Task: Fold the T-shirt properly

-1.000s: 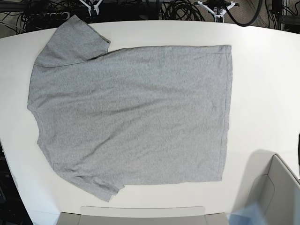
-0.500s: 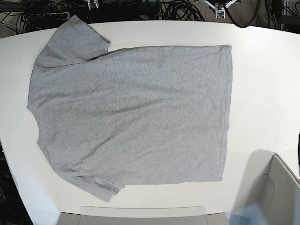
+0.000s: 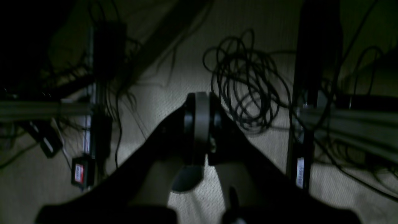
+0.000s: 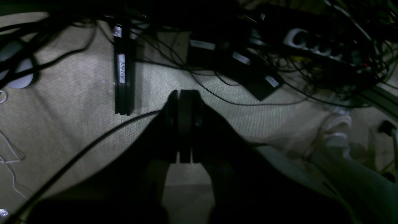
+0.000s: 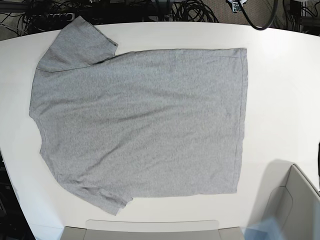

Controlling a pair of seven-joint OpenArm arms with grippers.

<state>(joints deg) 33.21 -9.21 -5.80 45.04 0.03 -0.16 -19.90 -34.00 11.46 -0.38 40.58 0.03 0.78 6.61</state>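
Our left gripper (image 3: pixel 199 124) has its jaws pressed together on nothing, and the wrist view beyond it shows dim carpet and a coil of black cable (image 3: pixel 245 90). Our right gripper (image 4: pixel 185 124) is likewise closed and empty, looking down on floor, a loose cable and a power strip (image 4: pixel 314 40). Neither camera sees cloth or table, so both arms sit off the work surface, behind its far edge.

What has just changed is up there: a second ago both grippers showed at the top of the base view, beyond the table; since then they have slid up out of the picture, and now only a sliver of our left arm's hardware (image 5: pixel 237 5) peeks in. The shirt has not shifted at all in that time. We read this as the arms pulled back clear of the table, with folding not yet begun.

The T-shirt (image 5: pixel 140 122) lies spread flat on the white table (image 5: pixel 285 90), plain side up, collar end toward the view's left and hem toward its right. One sleeve (image 5: pixel 75 45) reaches just past the far table edge; the other (image 5: pixel 97 197) lies close to the near edge. The hem runs straight, with a broad strip of bare table beside it. A grey bin (image 5: pixel 295 205) stands at the near right corner, apart from the cloth. The bare strip past the hem and the far long edge look like the easiest places for us to come in, while the collar side has little spare table.
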